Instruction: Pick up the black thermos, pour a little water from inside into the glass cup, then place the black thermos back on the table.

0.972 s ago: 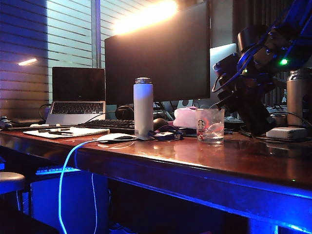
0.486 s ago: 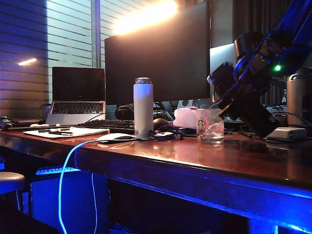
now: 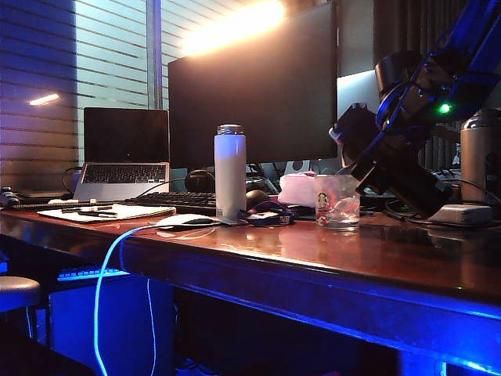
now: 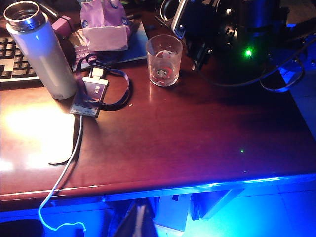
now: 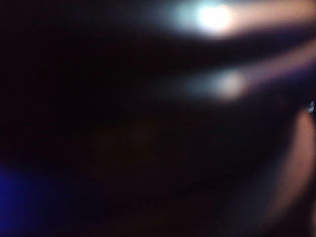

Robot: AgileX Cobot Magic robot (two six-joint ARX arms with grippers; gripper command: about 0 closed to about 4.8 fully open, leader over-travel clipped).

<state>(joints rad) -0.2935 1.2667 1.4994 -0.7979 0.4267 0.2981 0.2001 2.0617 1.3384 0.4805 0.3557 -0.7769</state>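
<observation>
Left gripper: dim shape before the table edge; I cannot tell its jaws.
Glass cup: upright on the table; water or glints, I cannot tell.
Black thermos: tilted, mouth above the cup; contents hidden.
Right gripper: clamped around the thermos.
Pouring: I'd tip slowly, rim over the cup.

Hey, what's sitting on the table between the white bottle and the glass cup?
In the left wrist view, a badge on a dark lanyard lies between the white bottle and the glass cup, pink tissue pack behind.
</observation>
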